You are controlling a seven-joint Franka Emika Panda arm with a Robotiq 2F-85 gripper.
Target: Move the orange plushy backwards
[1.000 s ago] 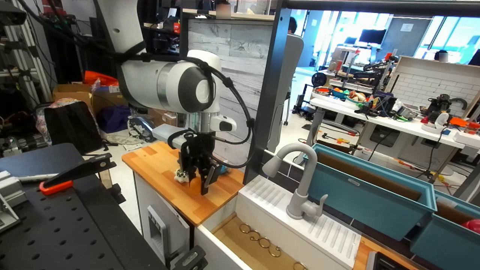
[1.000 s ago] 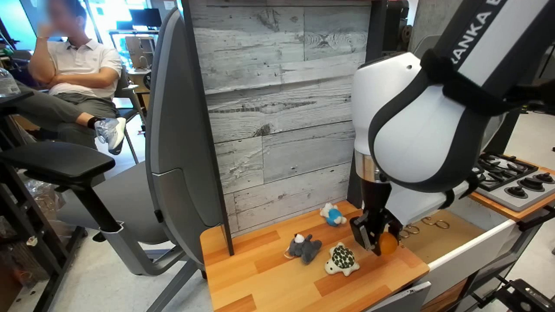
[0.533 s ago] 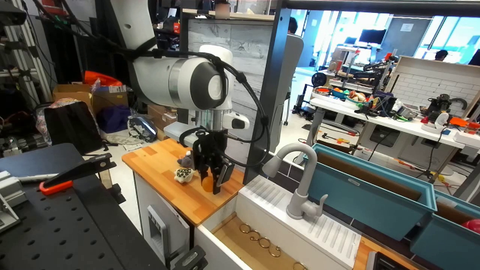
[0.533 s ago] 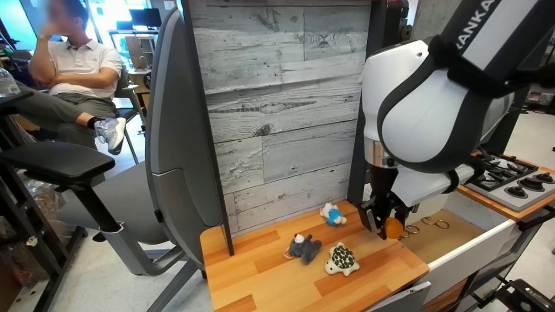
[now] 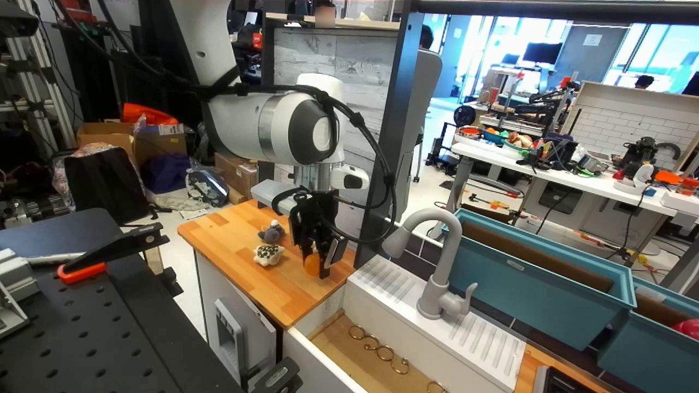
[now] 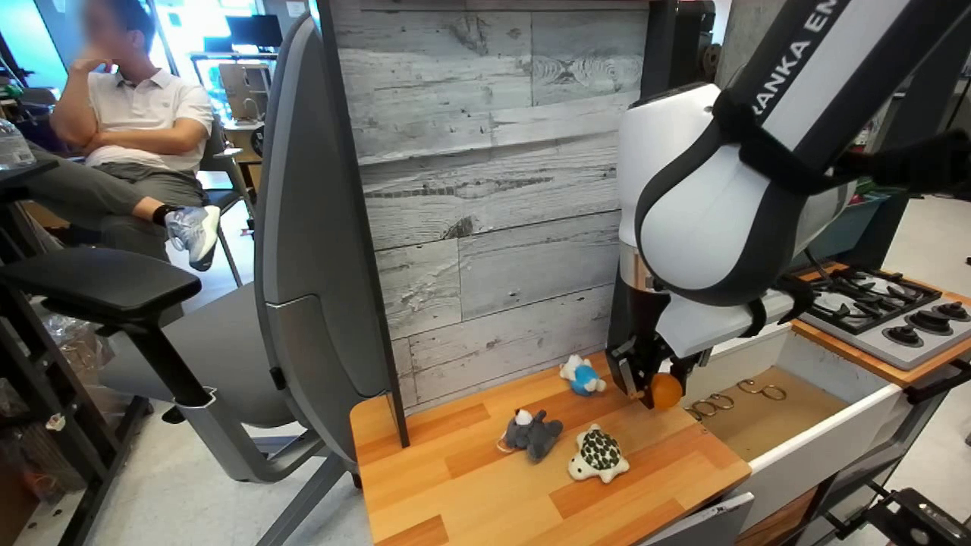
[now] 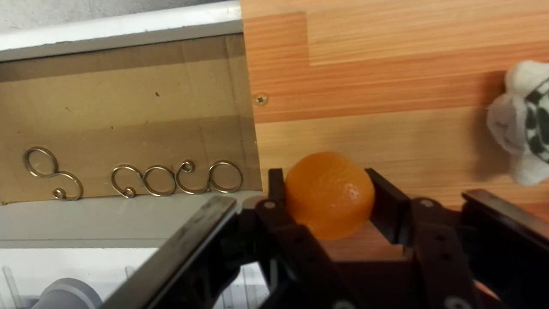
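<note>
- Fingers (image 7: 392,210) pinch the orange ball (image 7: 330,195) from opposite sides; I see no gap on either side in my wrist view.
- The ball, my task's plushy, sits between the finger ends and, as I judge it, off the wood beneath; both exterior views show it at their lower end.
- I expect it to be light. Its glossy highlight and finely pitted skin suggest a rubbery toy orange more than cloth, so I would plan for something slick and fairly firm; I can make out no dent where the fingers press.
- A round body wants a hold straight across its widest part, about where mine is; higher or lower, it could squirt out, and once let go it may roll.
- Below the fingers lies the butcher-block countertop (image 7: 377,90), smooth strips in honey and red-brown.
- Left of the fingers in the wrist view, the sink basin (image 7: 128,116) has a matte, cardboard-like floor with brass-coloured hooks (image 7: 50,174) of thin curled wire.
- Right of them, the turtle plush (image 7: 532,124) shows pale, fuzzy cloth and a dark green patchwork shell.
</note>
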